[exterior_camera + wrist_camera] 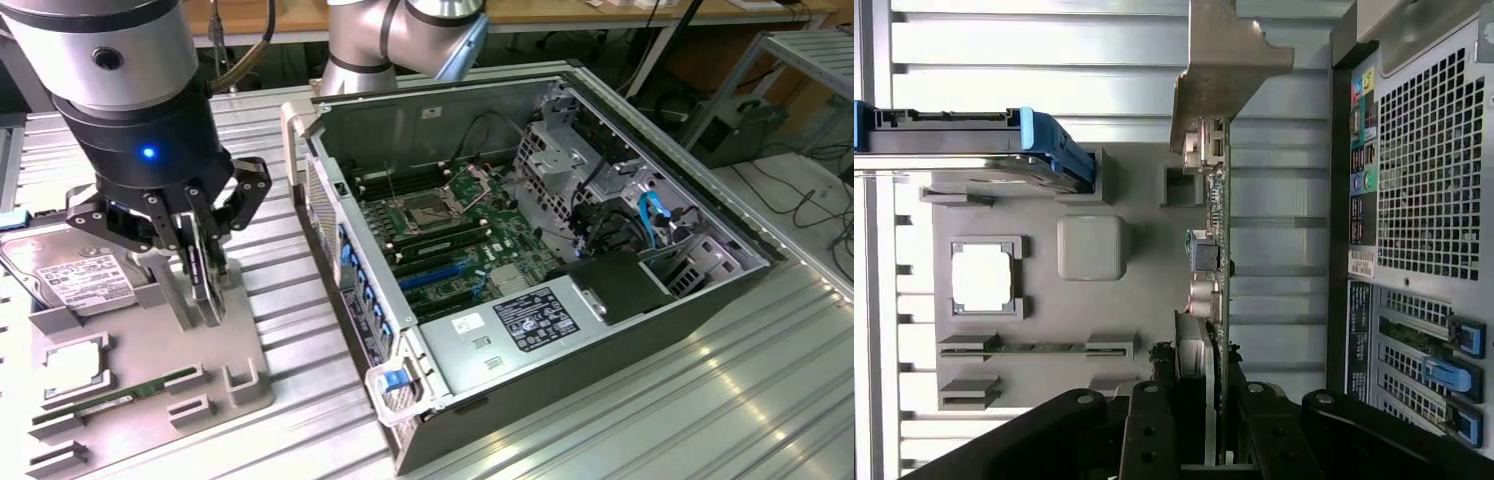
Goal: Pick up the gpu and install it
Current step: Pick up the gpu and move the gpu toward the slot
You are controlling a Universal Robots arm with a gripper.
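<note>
The gpu (208, 285) stands on edge over the grey holder tray (160, 430) at the exterior view's left, a thin dark card. My gripper (198, 252) reaches down from above, its black fingers (171, 235) pressed against both faces of the card, shut on it. In the wrist view the gpu (1212, 250) runs edge-on away from the gripper (1204, 405), its pale metal bracket (1226, 70) at the far end. I cannot tell whether the card's lower edge still sits in the tray's slot or has lifted free.
The open computer case (694, 215) lies on its side at the exterior view's right, with motherboard (447, 225) and blue slots (430, 275) exposed. On the tray sit a hard drive (67, 275), a processor (74, 365) and a green memory stick (127, 395). The table is ribbed metal (694, 400).
</note>
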